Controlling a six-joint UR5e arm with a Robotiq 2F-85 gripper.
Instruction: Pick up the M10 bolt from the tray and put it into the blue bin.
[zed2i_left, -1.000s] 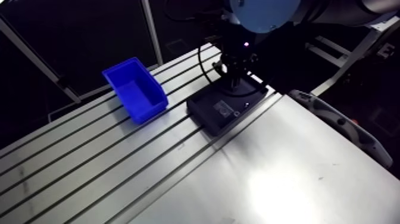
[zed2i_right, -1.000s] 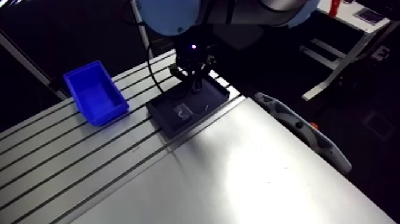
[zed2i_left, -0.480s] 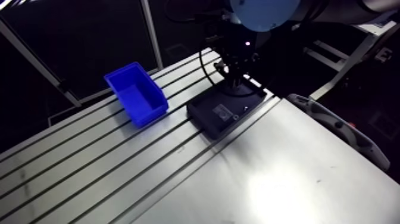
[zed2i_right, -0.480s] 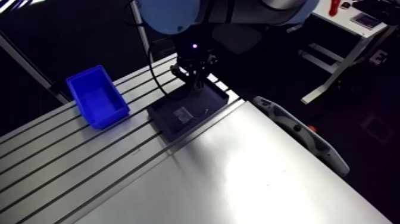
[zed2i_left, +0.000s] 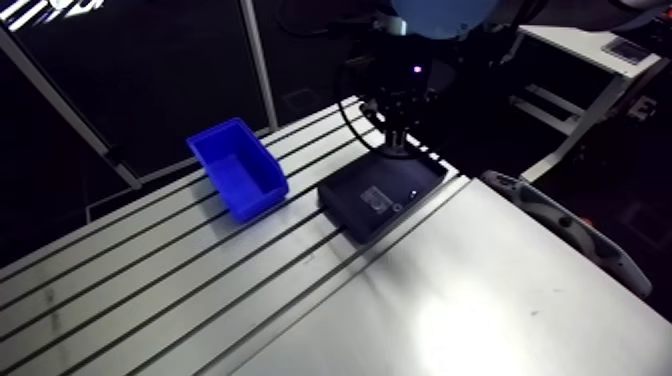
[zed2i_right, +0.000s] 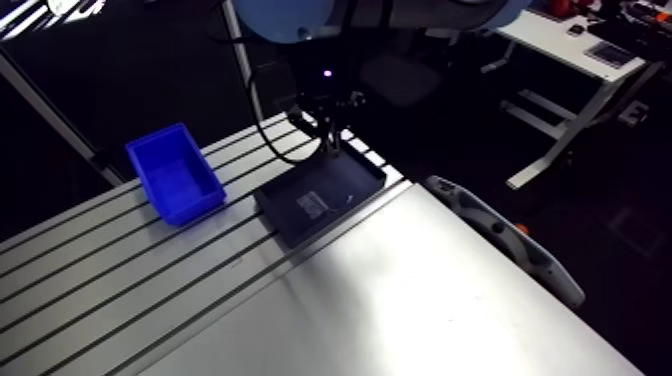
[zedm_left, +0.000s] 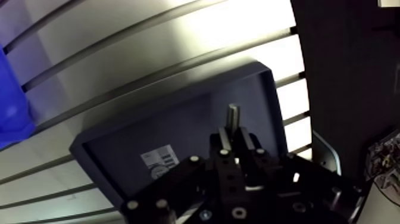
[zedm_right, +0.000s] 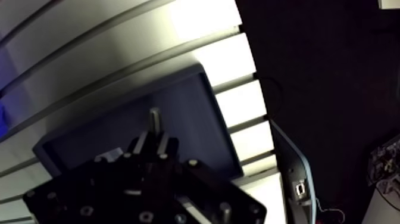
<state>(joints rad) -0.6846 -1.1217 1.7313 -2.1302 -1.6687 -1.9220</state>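
1. The gripper (zedm_left: 233, 134) is clamped on the M10 bolt (zedm_left: 233, 115), which is pinched between its nearly closed fingertips.
2. The bolt's long axis runs in line with the fingers, and its free end points down at the tray (zedm_left: 178, 128).
3. The tray sits on the slotted table (zedm_left: 149, 47), and the blue bin (zed2i_left: 238, 178) stands apart beside it.

From my arm view I look down from high on the upper link, across the table (zed2i_left: 150, 310) toward its far edge. My wrist view sits close above the tray (zedm_left: 178, 119), which both share.
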